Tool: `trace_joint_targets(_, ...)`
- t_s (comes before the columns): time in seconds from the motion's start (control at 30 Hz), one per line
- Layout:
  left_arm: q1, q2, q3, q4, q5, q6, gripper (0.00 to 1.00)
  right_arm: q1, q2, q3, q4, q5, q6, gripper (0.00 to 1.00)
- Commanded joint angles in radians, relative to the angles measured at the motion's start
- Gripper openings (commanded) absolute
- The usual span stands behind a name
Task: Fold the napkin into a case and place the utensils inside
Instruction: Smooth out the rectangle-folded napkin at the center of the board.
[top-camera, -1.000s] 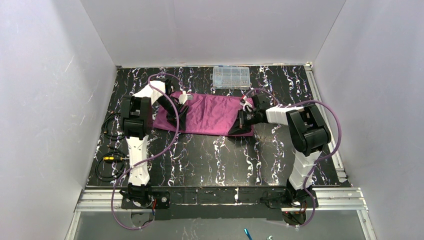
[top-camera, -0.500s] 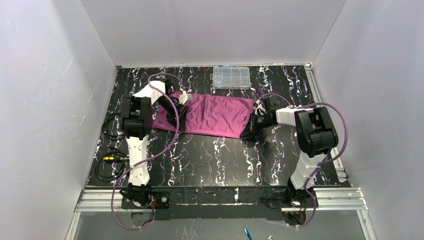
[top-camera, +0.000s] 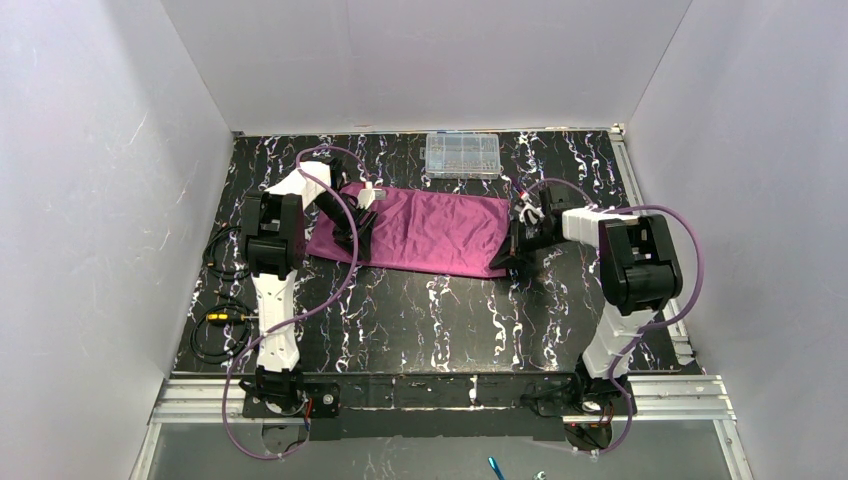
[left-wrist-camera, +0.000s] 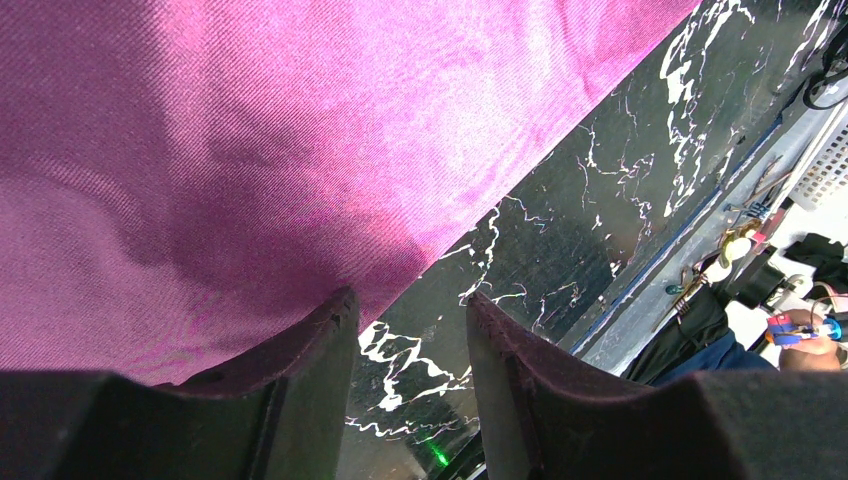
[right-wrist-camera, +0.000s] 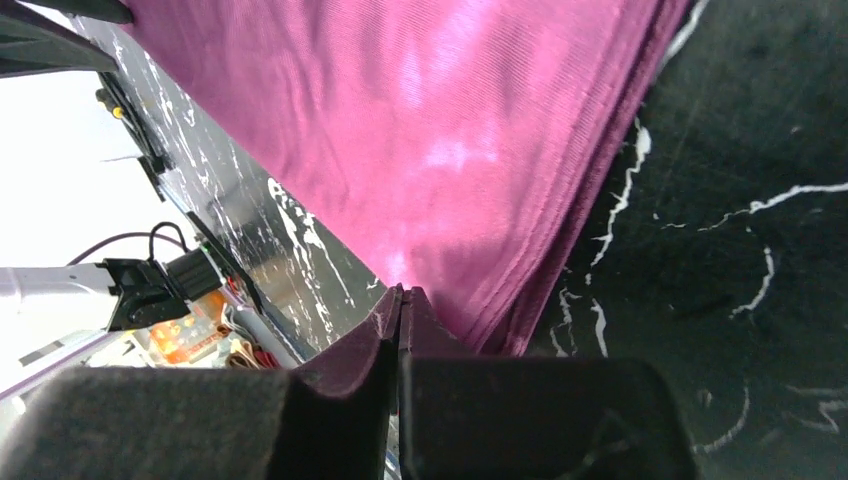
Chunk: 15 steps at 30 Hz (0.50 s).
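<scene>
Shifted rightward, the right hand (right-wrist-camera: 400, 298), fingers pressed together, sits at the near right corner of the plum-purple cloth napkin (top-camera: 425, 232), spread flat on the black marbled table (top-camera: 430, 310); the left hand (left-wrist-camera: 410, 300) gapes empty over its left edge. Further folding looks due.

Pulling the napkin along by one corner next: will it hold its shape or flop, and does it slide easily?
Probably floppy: the napkin lies limp and wrinkled on the table. Its sheen suggests it may slide readily over the glossy marbled top. The layered edge in the right wrist view looks loose, so the layers might shift apart when dragged.
</scene>
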Motion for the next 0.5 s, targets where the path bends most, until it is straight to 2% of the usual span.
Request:
trace_joint_targets(0.0,0.006,-0.025,0.007,0.008,-0.056,0.03,0.43,-0.003,-0.064,0.121,-0.221,0.045,-0.144,0.09)
trace_joint_targets(0.1,0.006,-0.024,0.013,0.008,-0.053,0.03,0.43,-0.002,-0.08,0.122,-0.302,0.127,-0.178,0.03)
trace_joint_targets(0.17,0.006,-0.024,0.014,0.008,-0.052,0.03,0.43,-0.001,-0.105,0.104,-0.299,0.121,-0.173,0.01)
trace_joint_targets(0.33,0.006,-0.024,0.02,0.004,-0.054,0.03,0.42,0.019,-0.109,0.054,-0.263,0.097,-0.151,0.01)
trace_joint_targets(0.47,0.006,-0.027,0.018,0.004,-0.054,0.028,0.42,0.018,-0.088,0.025,-0.244,0.198,-0.132,0.01)
